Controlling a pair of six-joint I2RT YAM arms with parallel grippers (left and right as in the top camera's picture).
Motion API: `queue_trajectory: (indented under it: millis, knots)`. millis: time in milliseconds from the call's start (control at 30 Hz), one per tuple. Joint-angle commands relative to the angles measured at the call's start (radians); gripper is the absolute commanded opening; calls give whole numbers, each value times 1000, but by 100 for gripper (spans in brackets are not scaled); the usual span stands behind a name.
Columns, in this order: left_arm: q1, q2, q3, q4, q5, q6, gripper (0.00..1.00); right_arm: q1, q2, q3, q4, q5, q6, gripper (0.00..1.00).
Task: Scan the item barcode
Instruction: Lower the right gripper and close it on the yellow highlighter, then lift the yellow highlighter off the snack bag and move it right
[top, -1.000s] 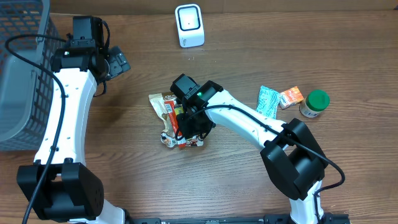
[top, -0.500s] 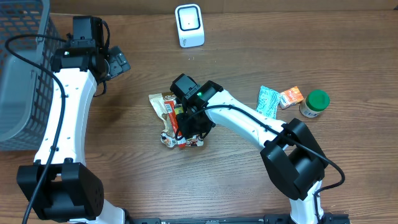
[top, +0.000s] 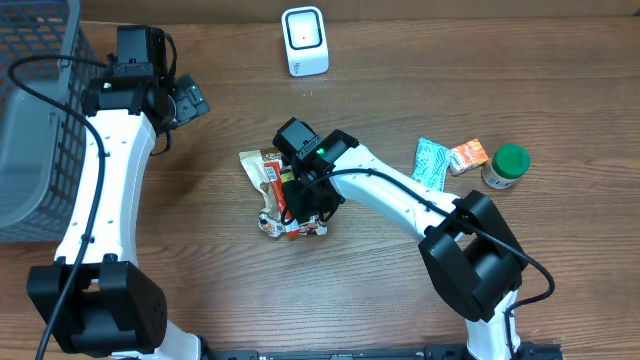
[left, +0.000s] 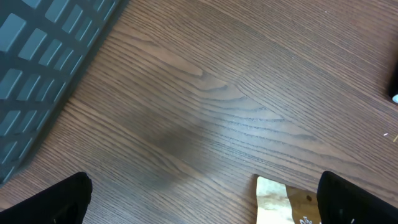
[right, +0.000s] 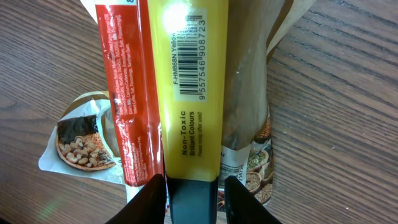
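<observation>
A yellow highlighter (right: 186, 93) with a black end lies on top of snack packets (right: 124, 93), its barcode (right: 193, 56) facing up in the right wrist view. My right gripper (right: 194, 193) straddles the black end. The left finger (right: 149, 199) is against it and a thin gap shows at the right finger. From overhead, the right gripper (top: 303, 205) sits low over the packet pile (top: 262, 172). The white scanner (top: 304, 40) stands at the table's far edge. My left gripper (top: 190, 100) hangs wide open and empty (left: 205, 202) above bare wood, with a packet corner (left: 280, 202) showing below it.
A grey mesh basket (top: 30, 110) fills the far left. A teal packet (top: 432, 162), a small orange box (top: 468, 156) and a green-lidded jar (top: 507, 166) lie at the right.
</observation>
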Motion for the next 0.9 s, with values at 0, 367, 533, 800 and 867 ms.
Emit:
queue_trajectory:
  millis: [0,367,533,800,867]
  knots:
    - [3,-9,6,1,-2,21,100,11,14,-1,6,10,12,32]
    - [3,-9,6,1,-2,21,100,16,26,0,5,10,15,29]
    - [3,-9,6,1,-2,21,100,4,22,17,-20,40,11,24]
    - [3,-9,6,1,-2,21,100,-27,-14,82,-126,237,11,17]
    - [3,-9,6,1,-2,21,100,-27,-17,82,-144,305,11,17]
